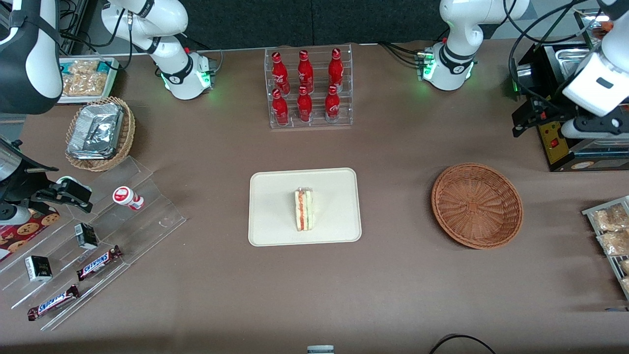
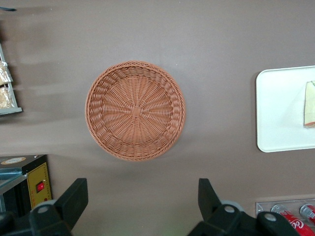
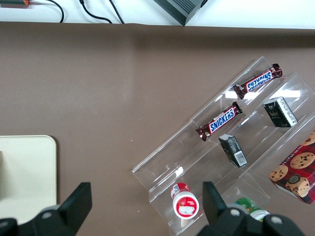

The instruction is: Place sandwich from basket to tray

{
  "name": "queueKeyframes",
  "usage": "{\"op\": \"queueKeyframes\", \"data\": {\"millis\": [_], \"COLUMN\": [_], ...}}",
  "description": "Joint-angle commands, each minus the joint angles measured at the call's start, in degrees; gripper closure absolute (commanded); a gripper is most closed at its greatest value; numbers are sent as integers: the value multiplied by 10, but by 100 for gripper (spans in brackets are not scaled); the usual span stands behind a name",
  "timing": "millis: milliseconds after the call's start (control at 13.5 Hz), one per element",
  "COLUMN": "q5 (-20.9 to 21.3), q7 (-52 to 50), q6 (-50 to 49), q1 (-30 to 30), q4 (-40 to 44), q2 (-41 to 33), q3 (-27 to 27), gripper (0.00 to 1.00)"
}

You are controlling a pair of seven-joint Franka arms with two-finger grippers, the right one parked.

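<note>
The sandwich (image 1: 304, 210), a pale wedge with orange and green layers, stands on the cream tray (image 1: 275, 191) at the table's middle; its edge (image 2: 310, 104) and the tray (image 2: 280, 108) also show in the left wrist view. The reddish-brown wicker basket (image 1: 476, 205) (image 2: 135, 110) holds nothing and sits beside the tray, toward the working arm's end. My left gripper (image 1: 530, 120) (image 2: 141, 199) hangs open high above the table, farther from the front camera than the basket, with nothing between its fingers (image 2: 74, 196).
A clear rack of red bottles (image 1: 309, 88) stands farther back than the tray. A black appliance (image 1: 570, 142) and snack packs (image 1: 612, 231) flank the basket. A tan basket of foil packs (image 1: 98, 132) and a stepped rack with Snickers bars (image 1: 98, 263) lie toward the parked arm's end.
</note>
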Motion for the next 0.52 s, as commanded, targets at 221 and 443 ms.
{"op": "queueKeyframes", "data": {"millis": [221, 443], "q5": [6, 19], "q7": [1, -3], "q6": [-59, -62], "q1": [-7, -9], "q4": [-1, 6], "q2": [-34, -30], "q3": [10, 7], "gripper": [1, 1]}}
